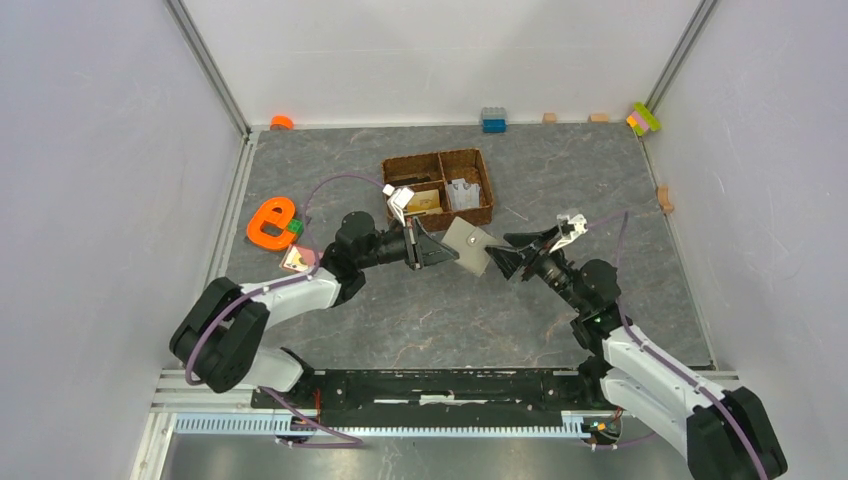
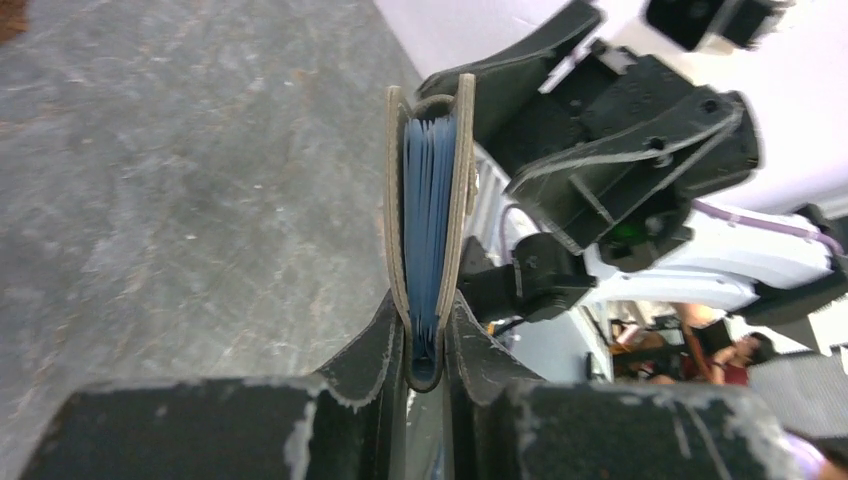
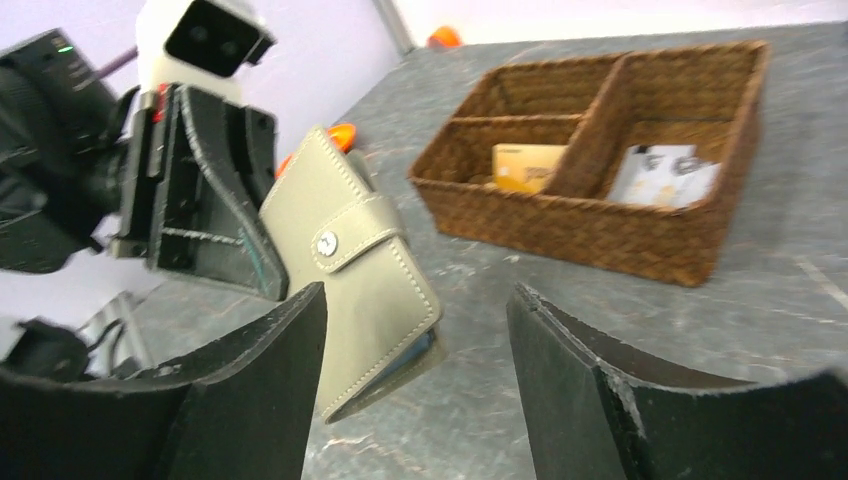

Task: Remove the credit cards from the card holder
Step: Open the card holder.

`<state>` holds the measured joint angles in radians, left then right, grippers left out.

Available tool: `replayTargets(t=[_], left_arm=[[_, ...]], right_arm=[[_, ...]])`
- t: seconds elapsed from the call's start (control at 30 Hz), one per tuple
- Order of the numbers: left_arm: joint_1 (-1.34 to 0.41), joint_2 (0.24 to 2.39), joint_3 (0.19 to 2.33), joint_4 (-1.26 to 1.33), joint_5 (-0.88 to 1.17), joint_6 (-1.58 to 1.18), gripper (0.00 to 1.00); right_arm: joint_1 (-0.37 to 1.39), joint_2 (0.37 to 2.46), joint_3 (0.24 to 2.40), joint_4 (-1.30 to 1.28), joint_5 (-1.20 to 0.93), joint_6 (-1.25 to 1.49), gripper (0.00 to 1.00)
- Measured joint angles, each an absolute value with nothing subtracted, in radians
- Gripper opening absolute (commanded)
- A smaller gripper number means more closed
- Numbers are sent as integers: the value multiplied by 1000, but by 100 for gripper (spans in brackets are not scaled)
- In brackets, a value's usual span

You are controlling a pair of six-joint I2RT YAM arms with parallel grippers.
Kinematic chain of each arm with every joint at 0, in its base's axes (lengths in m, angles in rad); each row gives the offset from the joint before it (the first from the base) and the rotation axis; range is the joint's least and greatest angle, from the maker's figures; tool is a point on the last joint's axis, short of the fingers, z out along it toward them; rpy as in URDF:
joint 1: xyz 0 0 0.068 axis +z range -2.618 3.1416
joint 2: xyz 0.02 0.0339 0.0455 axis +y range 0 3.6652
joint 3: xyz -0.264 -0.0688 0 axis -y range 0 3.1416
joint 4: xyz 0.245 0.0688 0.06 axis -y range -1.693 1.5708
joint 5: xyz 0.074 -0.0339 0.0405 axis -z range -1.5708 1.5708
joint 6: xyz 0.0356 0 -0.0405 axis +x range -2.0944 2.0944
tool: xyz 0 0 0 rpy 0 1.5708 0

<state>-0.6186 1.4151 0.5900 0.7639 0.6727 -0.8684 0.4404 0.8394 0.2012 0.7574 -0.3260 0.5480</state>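
Left gripper (image 2: 425, 330) is clamped on one end of the card holder (image 2: 428, 200), which is held off the table between the two arms. The holder's long axis runs out from the left fingers toward the right gripper (image 3: 415, 292) (snap-tab face turned that way, blue inner leaves visible edge-on). The right gripper stands wide, with the holder's far end just beside one finger. An orange-tan card (image 3: 528, 167) lies in the basket (image 3: 600, 230).

Just on the near side of the basket (image 1: 438, 188), the card holder (image 1: 470, 247), clamped in the left gripper (image 1: 450, 252), and the wide-spread right gripper (image 1: 501, 262) just beside it bar the middle. Right of the basket a small tan block sits against the wall. Left of the basket an orange letter (image 1: 270, 222) stands in the way.
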Motion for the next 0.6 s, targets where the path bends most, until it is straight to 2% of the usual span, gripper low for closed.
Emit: replayTargets(t=[0.27,0.6], left_arm=[[-619,1340,628,501,575,-740,7],[-638,1351,658,424,561,-699,7]], right_arm=[[465,778,217,653,-173,404,75],[595,897,284,601,-159,293,71]])
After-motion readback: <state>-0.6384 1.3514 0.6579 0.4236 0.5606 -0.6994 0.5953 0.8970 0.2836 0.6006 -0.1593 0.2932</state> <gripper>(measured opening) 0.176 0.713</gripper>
